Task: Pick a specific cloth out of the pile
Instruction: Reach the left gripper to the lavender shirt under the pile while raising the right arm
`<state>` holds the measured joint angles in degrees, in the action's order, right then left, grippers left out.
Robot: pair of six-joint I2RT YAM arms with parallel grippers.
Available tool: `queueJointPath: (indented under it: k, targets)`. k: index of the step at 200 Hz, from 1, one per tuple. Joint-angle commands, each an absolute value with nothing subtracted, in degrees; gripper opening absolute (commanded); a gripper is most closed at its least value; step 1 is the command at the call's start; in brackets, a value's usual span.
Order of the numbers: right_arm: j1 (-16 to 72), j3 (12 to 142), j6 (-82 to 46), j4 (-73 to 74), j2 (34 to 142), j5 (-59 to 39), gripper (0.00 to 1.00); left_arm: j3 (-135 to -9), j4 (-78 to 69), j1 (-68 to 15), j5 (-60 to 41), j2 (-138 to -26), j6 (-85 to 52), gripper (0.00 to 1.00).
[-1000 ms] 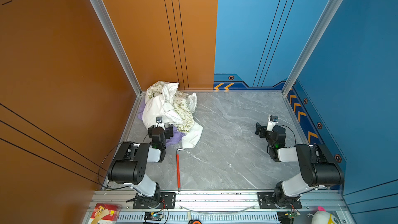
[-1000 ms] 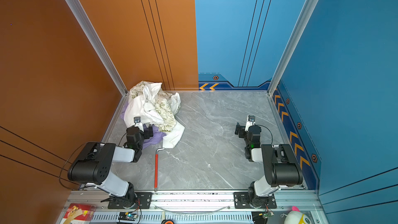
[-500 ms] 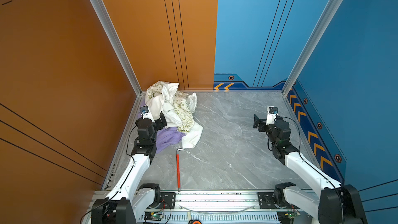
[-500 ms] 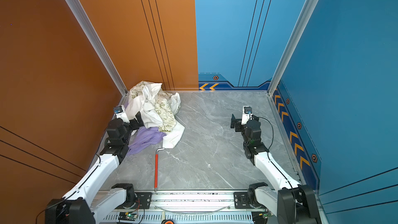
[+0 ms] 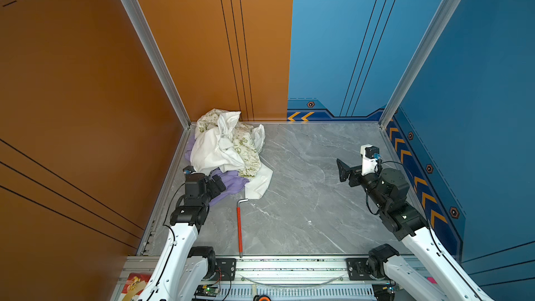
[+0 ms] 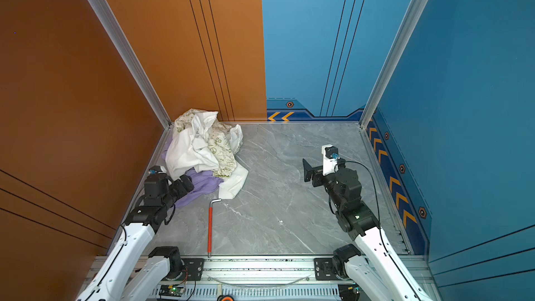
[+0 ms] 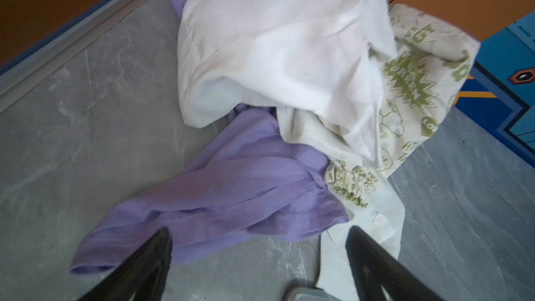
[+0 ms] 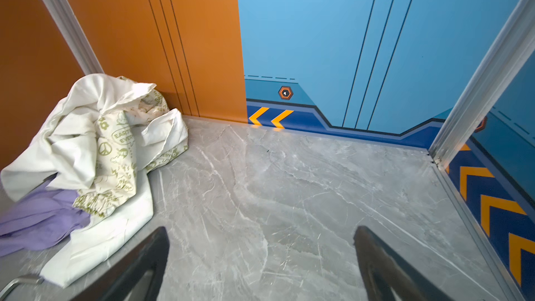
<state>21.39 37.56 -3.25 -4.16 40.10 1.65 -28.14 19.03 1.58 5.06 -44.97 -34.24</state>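
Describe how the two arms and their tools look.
The left arm and right arm have white lower links, black joint housings and thin black cables looping outside. The left tool and right tool each have two black tapered fingers. The right wrist's white camera mount carries a blue connector.

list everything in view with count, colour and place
lavender-purple soft fabric cloth: one, purple, under the near edge of the heap
plain white fabric cloths: count unclear, white, atop the far-left corner heap
cream cloth with green print: at least one, cream-green, heap's right side
L-shaped metal hex key with red sleeve: one, red-silver, lying before the heap
grey marble-look table: one, grey, underneath
left hand: one, black, open, at the purple cloth's edge
right hand: one, black, open, above the table, right
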Motion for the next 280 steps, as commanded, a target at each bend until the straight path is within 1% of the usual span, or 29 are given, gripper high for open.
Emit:
queueJointPath:
  k: [1,2,5,12,34,70,88,111,133,180,205,217,242,259,280]
  targets:
    - [23.4,37.5,-5.0,-10.2,39.0,0.8,1.0,-26.3,22.5,2.7,4.7,-45.5,-42.0,0.88]
    - [23.5,37.5,-5.0,-10.2,39.0,0.7,1.0,-26.3,22.5,2.7,4.8,-45.5,-42.4,0.88]
    - [23.7,37.4,-5.1,-10.3,38.9,0.8,1.0,-26.3,22.6,2.8,4.8,-45.8,-43.2,0.83]
    - [24.2,37.4,-5.5,-10.5,38.9,0.6,1.0,-26.3,22.5,3.1,4.9,-46.3,-45.0,0.8]
    - [25.7,37.4,-6.0,-10.9,39.7,-0.3,1.0,-26.7,22.2,3.5,5.0,-48.8,-49.3,0.8]
    - [28.4,37.6,-6.8,-11.0,41.9,-0.4,1.0,-26.5,18.2,5.0,0.4,-54.2,-52.9,0.78]
    - [29.8,37.7,-6.7,-11.1,42.9,-0.3,1.0,-25.8,14.7,5.8,-2.5,-56.8,-55.1,0.75]
    - [31.2,38.1,-6.5,-11.2,44.4,-0.3,1.0,-25.5,10.3,6.4,-4.9,-60.2,-57.3,0.68]
    - [32.2,38.4,-6.6,-10.9,45.8,-0.4,1.0,-25.6,6.7,6.8,-6.2,-63.3,-58.9,0.65]
    - [33.6,39.2,-6.3,-10.5,47.8,-0.3,1.0,-25.3,1.1,7.4,-9.0,-69.7,-62.1,0.53]
    - [33.8,39.5,-6.1,-10.7,48.0,-0.1,1.0,-25.3,-0.8,7.8,-10.2,-72.2,-62.6,0.41]
    - [33.8,39.6,-6.1,-10.7,48.0,0.0,1.0,-25.3,-1.4,7.8,-10.3,-72.7,-62.3,0.32]
    - [34.0,39.6,-5.8,-10.8,47.7,0.2,1.0,-25.3,-1.6,8.3,-10.6,-72.2,-61.0,0.1]
    - [33.9,39.5,-5.7,-11.0,47.5,0.2,1.0,-25.6,-1.7,8.2,-10.5,-70.8,-60.2,0.0]
    - [34.0,39.6,-5.5,-11.2,47.6,0.2,1.0,-26.3,-1.5,8.2,-10.6,-68.2,-58.7,0.0]
